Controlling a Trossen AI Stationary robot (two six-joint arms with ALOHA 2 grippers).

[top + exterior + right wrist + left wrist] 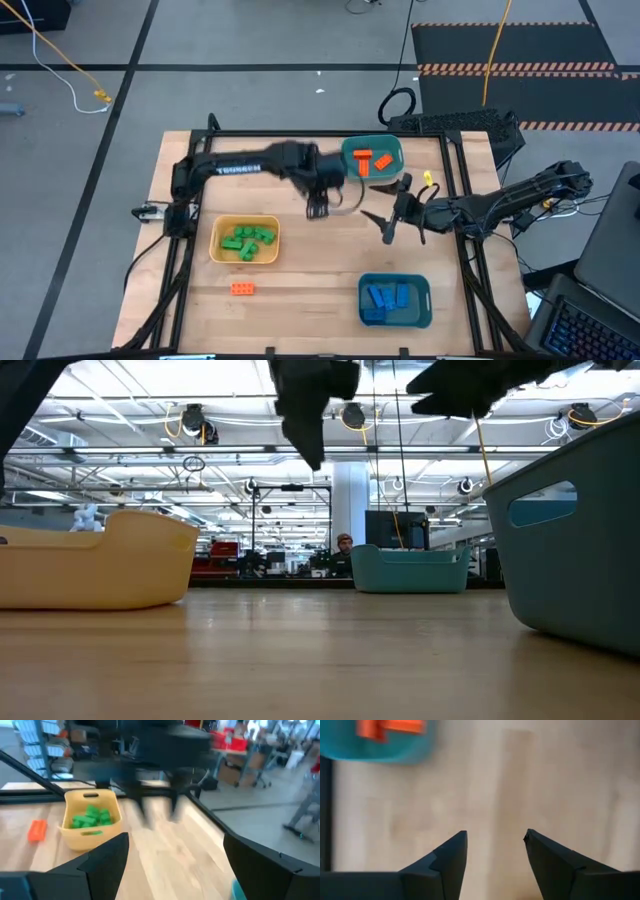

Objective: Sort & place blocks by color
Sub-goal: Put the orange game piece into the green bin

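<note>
High view: the left gripper [317, 210] hangs over bare table [300, 270] beside the teal tray [385, 148] of orange blocks [371, 162]; one orange block [241, 289] lies loose.
Left wrist view: fingers [451, 857] parted, nothing between.
Right wrist view: the right gripper [175, 852] spread wide, empty; green blocks [90, 817] fill the yellow tray [80, 837].
Near tray: blue blocks [388, 297].

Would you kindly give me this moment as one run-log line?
left end effector: open, empty, above table | right end effector: open, empty | orange block: loose on table
</note>
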